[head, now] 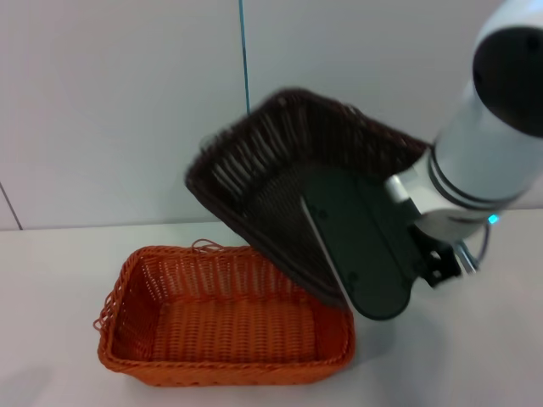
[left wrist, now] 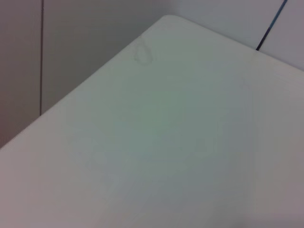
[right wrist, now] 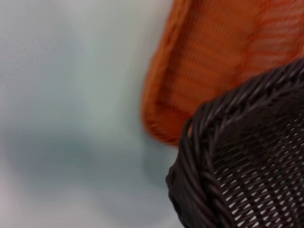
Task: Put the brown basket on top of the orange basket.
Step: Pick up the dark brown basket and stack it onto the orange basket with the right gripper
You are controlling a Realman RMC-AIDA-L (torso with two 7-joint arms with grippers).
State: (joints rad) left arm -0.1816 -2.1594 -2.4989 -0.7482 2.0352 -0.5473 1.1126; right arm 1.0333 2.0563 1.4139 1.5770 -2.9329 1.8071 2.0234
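Carrying the brown basket [head: 280, 161] tilted, clamped, the right gripper [head: 339, 254] hung with the orange basket [head: 225, 326] directly below-left, long axes clearly at an angle.

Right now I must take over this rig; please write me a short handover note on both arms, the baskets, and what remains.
Right end effector: shut on the brown basket, gripping its wall, holding it lifted and steeply tilted.
Left arm: not seen in the head view; its wrist camera shows only bare table.
The orange basket sits upright on the table; the brown basket's low edge hangs over its right rear part.
Done: pick-up and carry.
Left: level the brown basket, lower it onto the orange basket, release.
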